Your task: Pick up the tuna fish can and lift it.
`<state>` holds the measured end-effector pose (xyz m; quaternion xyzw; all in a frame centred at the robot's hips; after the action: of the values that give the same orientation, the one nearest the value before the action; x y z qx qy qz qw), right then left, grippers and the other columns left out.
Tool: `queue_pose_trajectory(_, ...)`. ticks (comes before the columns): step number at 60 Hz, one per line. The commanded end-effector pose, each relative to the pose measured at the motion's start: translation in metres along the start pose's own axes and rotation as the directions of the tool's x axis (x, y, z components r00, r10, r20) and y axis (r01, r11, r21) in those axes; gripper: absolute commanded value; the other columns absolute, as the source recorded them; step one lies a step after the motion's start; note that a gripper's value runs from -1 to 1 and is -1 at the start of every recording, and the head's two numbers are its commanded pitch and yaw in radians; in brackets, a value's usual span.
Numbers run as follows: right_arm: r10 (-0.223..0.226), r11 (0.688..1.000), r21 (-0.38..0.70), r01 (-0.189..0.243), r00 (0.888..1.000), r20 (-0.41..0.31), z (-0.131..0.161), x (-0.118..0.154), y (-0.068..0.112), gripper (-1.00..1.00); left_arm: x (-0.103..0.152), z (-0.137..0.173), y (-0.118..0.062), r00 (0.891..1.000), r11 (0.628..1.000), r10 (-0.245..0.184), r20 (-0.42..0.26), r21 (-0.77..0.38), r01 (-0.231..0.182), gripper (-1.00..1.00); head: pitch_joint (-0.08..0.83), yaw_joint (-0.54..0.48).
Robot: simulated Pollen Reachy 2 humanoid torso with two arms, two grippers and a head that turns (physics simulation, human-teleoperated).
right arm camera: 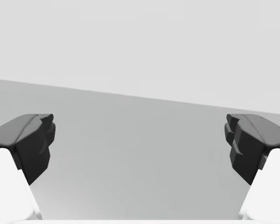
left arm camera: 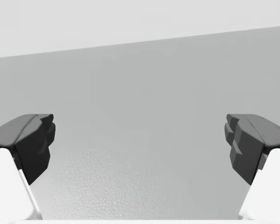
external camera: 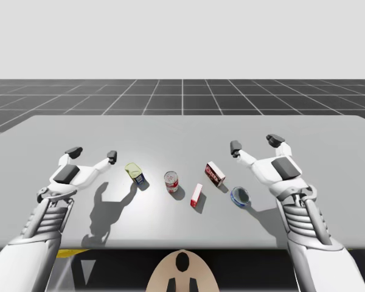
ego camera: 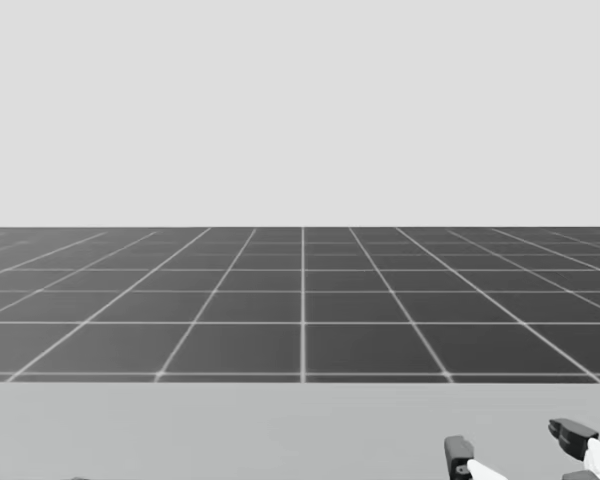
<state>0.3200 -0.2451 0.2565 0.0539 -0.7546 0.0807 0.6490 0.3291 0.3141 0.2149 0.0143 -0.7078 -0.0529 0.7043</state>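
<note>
My right gripper gapes wide, empty. The low blue round can (a squat cylinder) lies beside its wrist, and my left gripper is likewise spread wide, touching nothing.

One table held three cans: a yellow-topped can, a red can and a flat blue can. There were two boxes: a red box and a slim red-and-white box.
</note>
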Motion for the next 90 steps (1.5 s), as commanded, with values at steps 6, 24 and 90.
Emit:
queue_pose_trajectory(6,0.000,1.000,0.001,0.000,1.000,0.011,0.001,0.000,0.004,-1.00,0.000,0.000,0.000,1.000,1.000,-0.010,0.004,0.005,0.010,-1.00,0.019,0.01)
queue_pose_trajectory(24,0.000,1.000,-0.023,0.000,1.000,-0.006,0.000,0.002,0.003,-1.00,0.002,0.001,0.001,1.000,1.000,-0.014,0.013,0.013,0.014,-1.00,0.237,0.01)
queue_pose_trajectory(90,-0.020,1.000,-0.012,0.020,1.000,0.000,0.005,0.009,0.002,-1.00,0.008,0.003,0.000,0.998,1.000,-0.018,0.066,0.000,0.018,-1.00,0.748,-0.36)
